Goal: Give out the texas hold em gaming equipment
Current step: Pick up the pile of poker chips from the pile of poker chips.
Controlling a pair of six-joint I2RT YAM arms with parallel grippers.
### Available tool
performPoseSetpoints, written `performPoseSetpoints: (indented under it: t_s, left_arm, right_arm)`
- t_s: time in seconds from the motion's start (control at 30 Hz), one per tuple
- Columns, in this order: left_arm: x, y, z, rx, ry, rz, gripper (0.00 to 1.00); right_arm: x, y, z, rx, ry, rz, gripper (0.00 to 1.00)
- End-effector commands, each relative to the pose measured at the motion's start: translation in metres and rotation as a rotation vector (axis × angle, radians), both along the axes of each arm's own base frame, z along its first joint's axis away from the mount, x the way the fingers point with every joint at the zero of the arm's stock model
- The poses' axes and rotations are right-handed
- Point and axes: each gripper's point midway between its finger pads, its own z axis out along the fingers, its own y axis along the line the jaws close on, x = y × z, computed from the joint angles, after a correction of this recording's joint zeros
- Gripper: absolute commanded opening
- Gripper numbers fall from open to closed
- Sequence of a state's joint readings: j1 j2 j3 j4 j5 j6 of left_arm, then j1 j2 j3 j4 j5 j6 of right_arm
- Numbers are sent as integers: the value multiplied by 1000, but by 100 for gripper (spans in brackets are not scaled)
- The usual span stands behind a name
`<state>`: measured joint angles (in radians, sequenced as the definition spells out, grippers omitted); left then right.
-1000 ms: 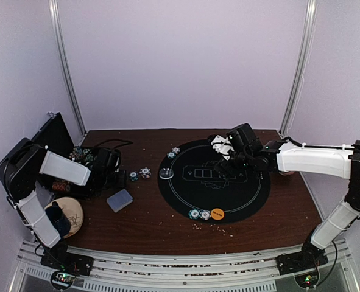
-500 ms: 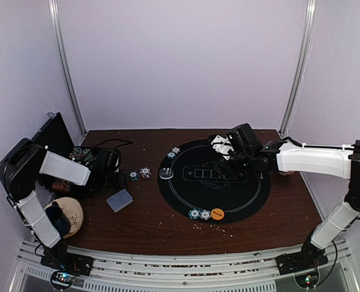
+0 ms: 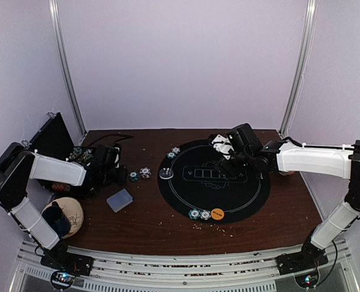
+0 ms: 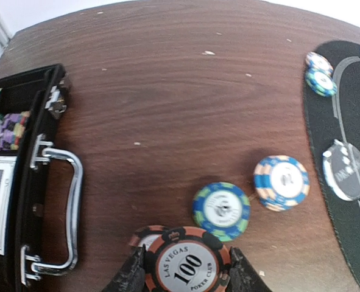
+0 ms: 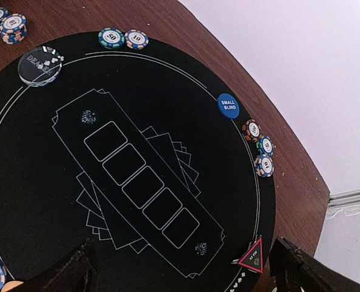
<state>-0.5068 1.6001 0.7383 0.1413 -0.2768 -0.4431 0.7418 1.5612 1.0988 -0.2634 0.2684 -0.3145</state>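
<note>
My left gripper [image 4: 183,275] is shut on an orange-and-black "100" poker chip [image 4: 186,263], held just above the wood; a second like chip [image 4: 144,238] shows behind it. Close by on the table lie a blue-green chip [image 4: 221,210] and a blue-tan chip stack [image 4: 281,182]. My right gripper [image 5: 183,274] stands open over the round black mat [image 5: 21,182], nothing between its fingers. On the mat sit a blue disc [image 5: 228,105], a red triangle marker [image 5: 253,255], a clear dealer disc [image 5: 40,65] and an orange disc [image 3: 217,213]. A grey-blue card deck [image 3: 119,199] lies on the wood.
An open black case [image 4: 30,176] holding chips stands left of my left gripper, its metal handle [image 4: 70,207] facing the gripper. Small chip groups ring the mat's rim [image 5: 123,38] [image 5: 262,148] [image 3: 199,214]. A tan round object [image 3: 70,213] sits at the front left.
My left gripper has shut on the orange-and-black chip, and the left arm has drawn back a little towards the case. The right arm has not moved.
</note>
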Motion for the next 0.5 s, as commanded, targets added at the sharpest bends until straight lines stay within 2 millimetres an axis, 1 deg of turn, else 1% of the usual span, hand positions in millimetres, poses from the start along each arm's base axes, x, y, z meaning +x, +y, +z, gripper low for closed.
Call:
performPoseSetpoints:
  t_s: [0.0,0.13,0.33,0.47]
  left_arm:
    - [9,-38,33,-53,-46,-53,40]
    - [23,-68,46,-67,-45,-85,40]
    - [47,-110,32,-63,4,-128,40]
    - [63,-138,25,-72,20,-169,40]
  right_arm:
    - [5,-8,22,29,-66,-59,100]
    - [11,-19,26,37,-75,-97,100]
    - [22,-38,32,63,-76,-151,100]
    - [23,-42,35,70,-82,-160,100]
